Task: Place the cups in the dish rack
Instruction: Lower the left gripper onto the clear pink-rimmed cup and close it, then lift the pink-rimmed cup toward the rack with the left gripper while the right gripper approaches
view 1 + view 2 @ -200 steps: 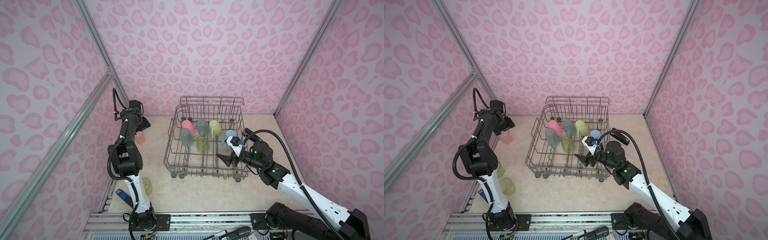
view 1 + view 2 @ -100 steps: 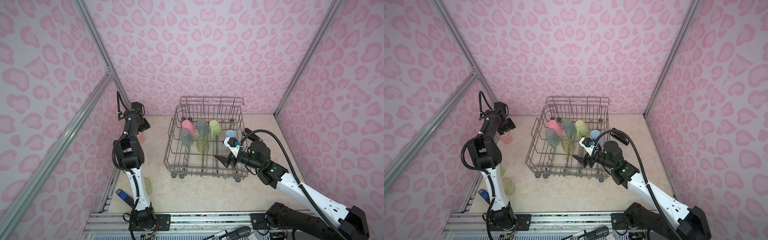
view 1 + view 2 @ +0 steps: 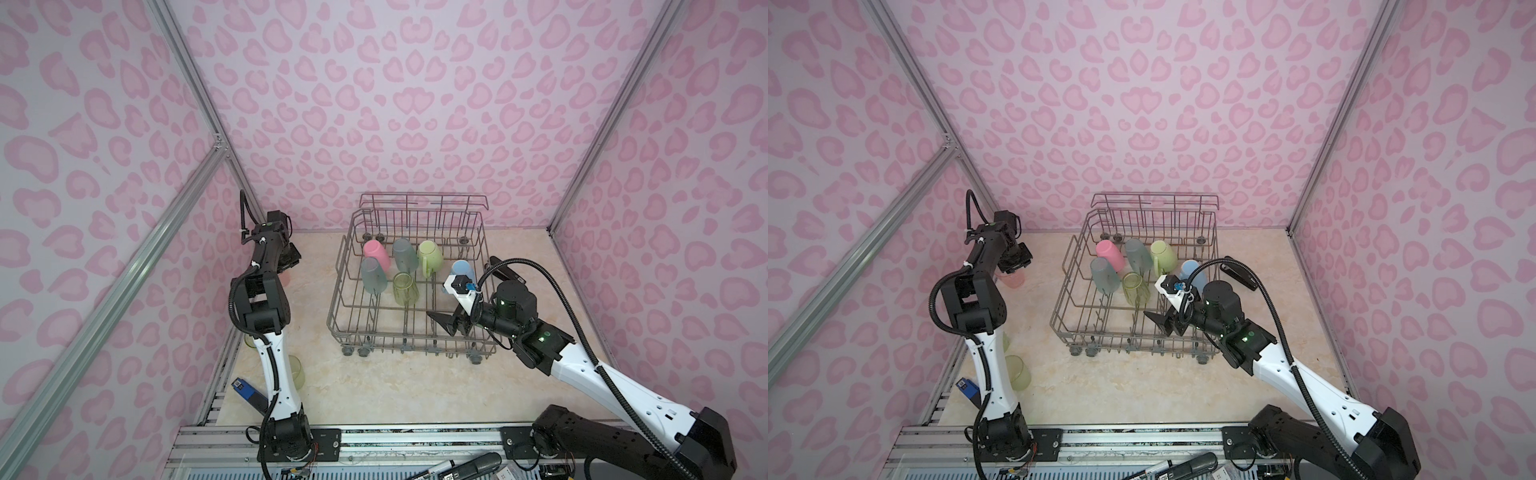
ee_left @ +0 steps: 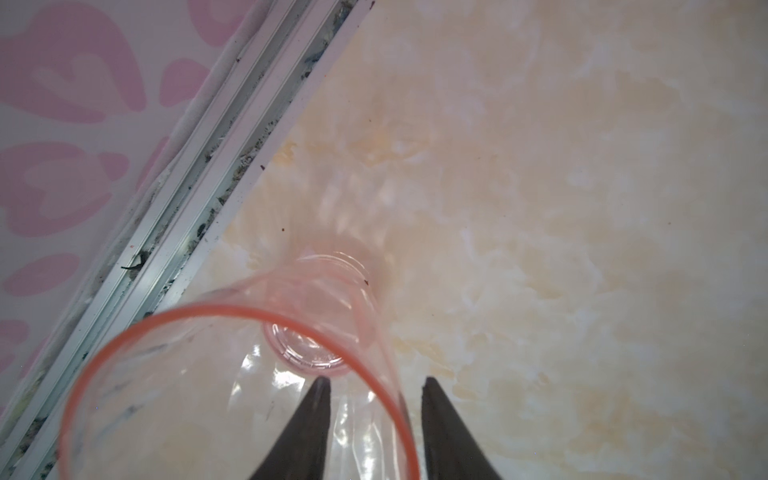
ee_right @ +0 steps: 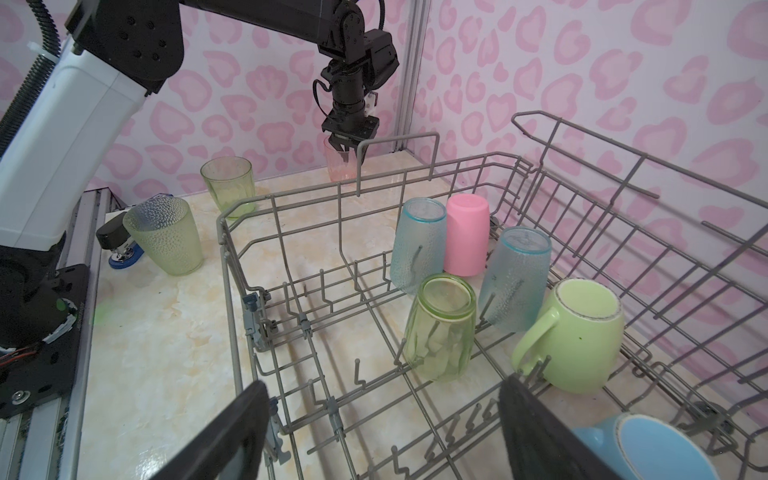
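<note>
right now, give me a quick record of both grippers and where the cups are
left gripper: closing, fingers astride salmon cup wall
right gripper: open, empty, above dish rack front
in rack: pink cup, teal tumblers, green tumbler, green mug, blue mug
on table: salmon cup, smooth green cup, dimpled green cup, stapler

Bright, even light from above washes the walls (image 3: 407, 83); thin wire shadows from the rack (image 5: 226, 266) stripe the counter (image 5: 166, 340); close to the lens, the right end effector (image 5: 382, 382) blurs.

Black-jointed arms (image 3: 582, 365) with white link shells (image 3: 275, 374), ribbed black cables (image 3: 562, 293), green lights (image 3: 541, 338), dark tapered jaws.
</note>
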### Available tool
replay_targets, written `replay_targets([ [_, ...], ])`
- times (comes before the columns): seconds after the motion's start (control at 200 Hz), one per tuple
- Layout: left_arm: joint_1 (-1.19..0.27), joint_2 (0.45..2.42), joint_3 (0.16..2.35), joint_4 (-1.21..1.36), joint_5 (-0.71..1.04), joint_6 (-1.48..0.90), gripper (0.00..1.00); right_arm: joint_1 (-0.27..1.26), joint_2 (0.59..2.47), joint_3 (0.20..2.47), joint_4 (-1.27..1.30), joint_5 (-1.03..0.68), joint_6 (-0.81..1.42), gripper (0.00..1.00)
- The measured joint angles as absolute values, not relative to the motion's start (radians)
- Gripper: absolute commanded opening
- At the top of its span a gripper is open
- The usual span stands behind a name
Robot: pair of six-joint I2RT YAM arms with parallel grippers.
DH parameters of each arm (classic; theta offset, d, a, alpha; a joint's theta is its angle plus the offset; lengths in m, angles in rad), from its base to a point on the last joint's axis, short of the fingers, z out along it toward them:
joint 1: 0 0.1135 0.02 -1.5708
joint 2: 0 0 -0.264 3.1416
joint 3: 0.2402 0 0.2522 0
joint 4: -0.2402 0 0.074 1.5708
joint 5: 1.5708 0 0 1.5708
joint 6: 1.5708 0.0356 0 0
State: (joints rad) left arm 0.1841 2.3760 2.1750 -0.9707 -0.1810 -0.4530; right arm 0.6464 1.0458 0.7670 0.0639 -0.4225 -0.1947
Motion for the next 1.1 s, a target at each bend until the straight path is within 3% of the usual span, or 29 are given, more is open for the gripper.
replay_targets([
  [0.265,0.184,2.376,2.175,-0.971,-0.194,-0.459,0.07,0.648,1.045,0.767,0.061,-0.411,-0.194,0.86],
  [0.71,0.176,2.349,2.144,-0.971,-0.164,-0.46,0.04,0.714,1.108,0.865,0.001,-0.236,-0.157,0.85],
  [1.1,0.118,2.257,2.061,-0.939,-0.064,-0.46,0.05,0.722,1.184,0.912,-0.012,-0.111,0.11,0.87],
])
